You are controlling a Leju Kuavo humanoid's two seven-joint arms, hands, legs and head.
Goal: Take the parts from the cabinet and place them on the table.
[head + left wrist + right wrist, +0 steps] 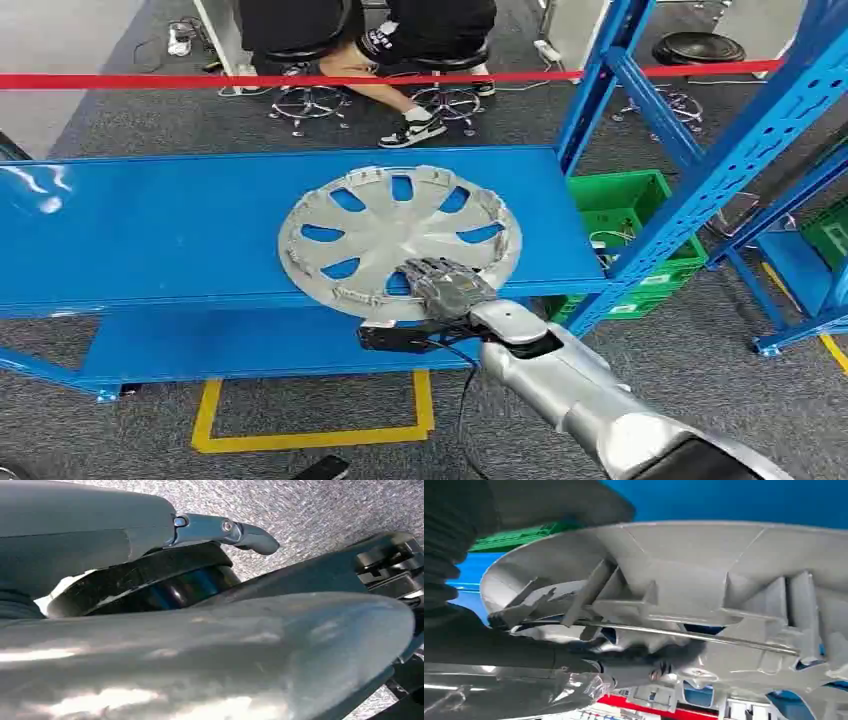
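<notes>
A silver hubcap [395, 235] lies flat on the blue shelf board [150, 230], with its near edge hanging over the board's front. My right hand [445, 285] grips that near rim, its back showing on top of the part. In the right wrist view the ribbed face of the hubcap [704, 580] shows, with my right hand [499, 645] reaching dark fingers [624, 652] over the rim. My left hand [90, 525] hangs over grey carpet, one silver finger [225, 530] stretched out and nothing in it.
Blue rack uprights [740, 150] rise at the right, with a green crate [625, 205] behind them on the floor. A person sits on a stool [400, 40] beyond a red tape line [200, 80]. Yellow floor marking [310, 435] lies below the shelf.
</notes>
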